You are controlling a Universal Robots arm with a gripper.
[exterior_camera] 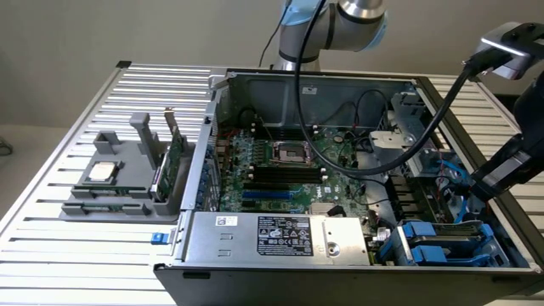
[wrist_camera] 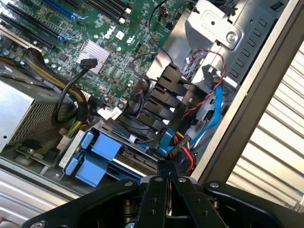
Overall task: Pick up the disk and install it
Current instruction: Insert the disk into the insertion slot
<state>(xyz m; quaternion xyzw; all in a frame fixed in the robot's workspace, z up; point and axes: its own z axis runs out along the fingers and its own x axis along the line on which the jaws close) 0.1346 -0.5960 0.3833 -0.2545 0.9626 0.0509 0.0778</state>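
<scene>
fingers (wrist_camera: 159, 192) of the gripper (wrist_camera: 167, 179) are clenched together, grasping nothing. disk (wrist_camera: 97, 159), blue-framed, lies in a corner of the computer case (exterior_camera: 255, 271), near the gripper and apart from it. judged step: approach before pick-up; a grasp calls for parted fingers aligned with its frame. exterior view adds the processor chip (exterior_camera: 104, 171) and circuit card (exterior_camera: 176, 162) outside the case; wrist view resolves the fingertip closure

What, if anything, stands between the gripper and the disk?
Nothing solid that shows. The shut gripper hangs close to the disk in its blue carrier. A bundle of blue and red cables lies beside the gripper, at the carrier's end, not across it.
</scene>
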